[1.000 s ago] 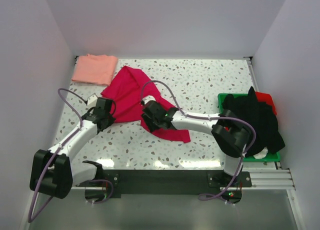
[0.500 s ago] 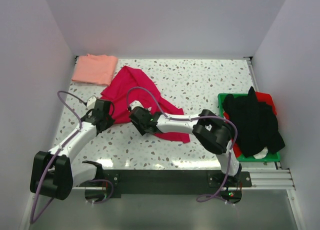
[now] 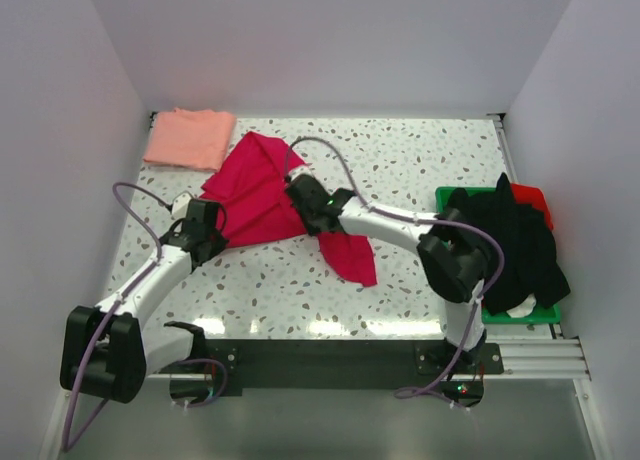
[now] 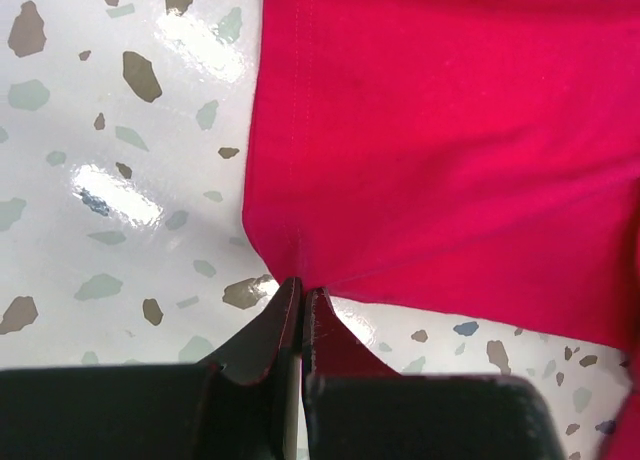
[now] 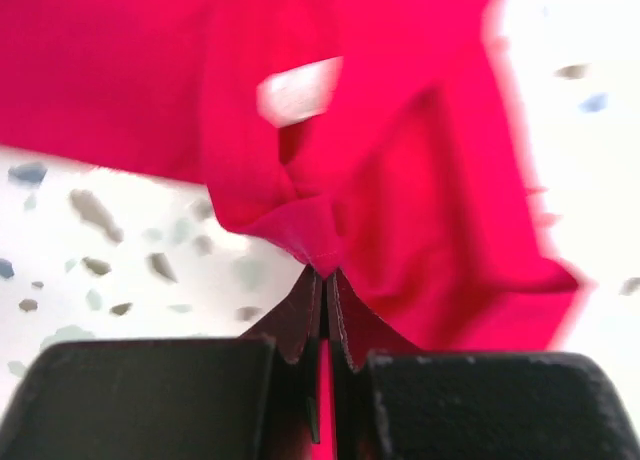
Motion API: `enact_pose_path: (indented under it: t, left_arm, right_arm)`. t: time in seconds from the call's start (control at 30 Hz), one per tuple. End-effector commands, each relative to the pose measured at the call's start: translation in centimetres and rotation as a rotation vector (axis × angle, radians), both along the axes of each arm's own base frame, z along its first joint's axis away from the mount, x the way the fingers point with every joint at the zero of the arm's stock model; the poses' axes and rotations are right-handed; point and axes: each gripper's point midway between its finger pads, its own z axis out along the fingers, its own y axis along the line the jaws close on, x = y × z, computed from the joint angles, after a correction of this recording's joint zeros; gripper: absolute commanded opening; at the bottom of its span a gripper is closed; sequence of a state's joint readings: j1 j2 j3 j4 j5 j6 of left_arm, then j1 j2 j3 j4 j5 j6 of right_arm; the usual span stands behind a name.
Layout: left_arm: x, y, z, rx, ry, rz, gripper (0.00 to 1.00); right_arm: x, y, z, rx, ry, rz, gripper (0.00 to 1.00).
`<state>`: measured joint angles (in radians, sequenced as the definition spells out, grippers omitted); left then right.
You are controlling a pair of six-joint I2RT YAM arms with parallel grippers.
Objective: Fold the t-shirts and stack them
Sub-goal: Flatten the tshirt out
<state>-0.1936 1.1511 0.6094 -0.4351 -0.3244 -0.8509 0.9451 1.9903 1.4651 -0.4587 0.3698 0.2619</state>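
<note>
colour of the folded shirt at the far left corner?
The folded shirt is pale salmon pink; top view shows it best.

The red shirt [image 3: 255, 195] lies crumpled on the speckled table [image 3: 420, 160], left of centre, one flap trailing near (towards the arm bases). The left gripper [image 3: 220, 242] meets its near-left corner, the right gripper [image 3: 302, 194] its middle. A folded pink shirt [image 3: 188, 138] sits far left; a green tray [image 3: 446, 196] of dark clothes [image 3: 515, 245] stands right.
</note>
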Motion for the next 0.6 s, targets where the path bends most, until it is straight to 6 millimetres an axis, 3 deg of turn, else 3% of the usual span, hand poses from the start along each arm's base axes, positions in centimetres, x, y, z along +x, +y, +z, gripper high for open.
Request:
enact_pose_path:
  t: [0.0, 0.07, 0.1, 0.13, 0.17, 0.2, 0.27, 0.3, 0.43, 0.57]
  left_arm:
    - [1.1, 0.6, 2.1, 0.014, -0.061, 0.007, 0.00]
    - [1.2, 0.8, 2.6, 0.018, -0.069, 0.008, 0.00]
    - [1.3, 0.7, 3.0, 0.018, -0.073, 0.007, 0.00]
    - [1.3, 0.8, 3.3, 0.019, -0.078, 0.008, 0.00]
    - [1.4, 0.9, 3.6, 0.024, -0.084, 0.005, 0.00]
    - [1.5, 1.0, 4.0, 0.024, -0.089, 0.009, 0.00]
    - [1.6, 1.2, 4.6, 0.029, -0.104, 0.007, 0.00]
    - [1.7, 1.2, 5.0, 0.029, -0.111, 0.007, 0.00]
    - [1.8, 1.3, 5.9, 0.032, -0.123, 0.000, 0.00]
    - [1.8, 1.6, 6.6, 0.041, -0.141, -0.002, 0.00]
  right_arm:
    - [6.6, -5.4, 11.4, 0.194, -0.125, -0.175, 0.00]
    - [8.9, -8.2, 12.9, 0.228, -0.129, -0.245, 0.00]
    - [11.2, -11.6, 14.2, 0.242, -0.139, -0.328, 0.00]
    - [12.2, -13.0, 14.6, 0.250, -0.141, -0.363, 0.00]
    - [13.2, -14.4, 14.9, 0.262, -0.146, -0.401, 0.00]
    - [15.0, -17.2, 15.0, 0.267, -0.141, -0.468, 0.00]
    - [16.5, -19.4, 14.8, 0.292, -0.114, -0.532, 0.00]
    - [17.6, -21.5, 15.0, 0.294, -0.115, -0.587, 0.01]
    - [19.6, -25.1, 11.2, 0.265, -0.037, -0.691, 0.12]
    - [19.3, -26.4, 10.2, 0.284, 0.010, -0.738, 0.42]
